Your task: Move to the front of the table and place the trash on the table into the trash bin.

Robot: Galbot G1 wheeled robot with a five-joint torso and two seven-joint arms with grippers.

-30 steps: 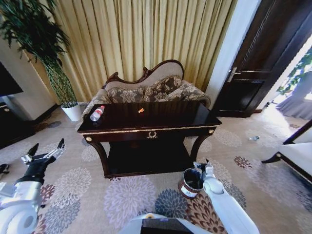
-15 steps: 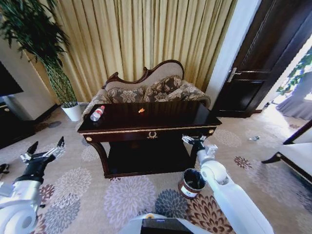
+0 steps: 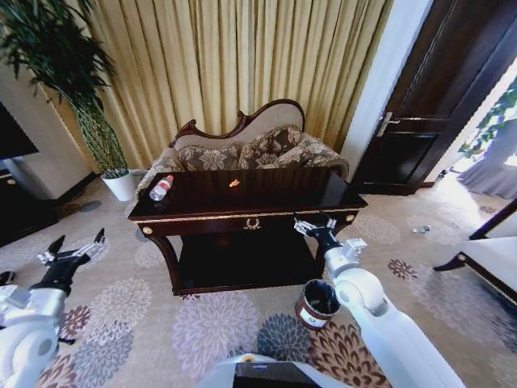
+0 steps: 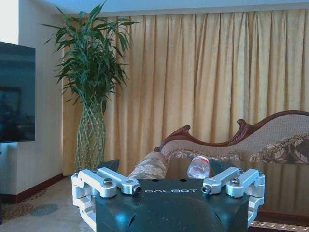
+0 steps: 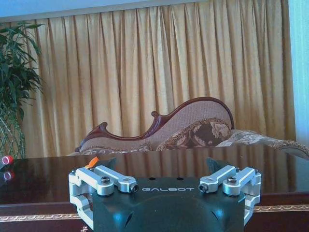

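Dark glossy wood fills the space just beyond the right gripper (image 3: 311,225), which is raised at the table's (image 3: 266,194) front edge, near its right end, with its fingers spread wide and nothing between them. From that gripper the orange scrap (image 3: 234,183) lies farther in on the tabletop and to its left; in the right wrist view the scrap (image 5: 91,161) peeks over the gripper's (image 5: 161,162) own body, partly hidden. The bottle (image 3: 161,188) lies on its side much farther to the left, near the table's left end; the right wrist view cuts it off, so just its red cap (image 5: 7,159) shows at the frame edge. The bin (image 3: 316,303) stands on the carpet below the right gripper, beside the arm. The left gripper (image 3: 73,251) is held raised, well apart from the table's left end, fingers wide and empty; its wrist view catches the bottle (image 4: 198,167) ahead, its lower part hidden behind the gripper (image 4: 164,166) body.
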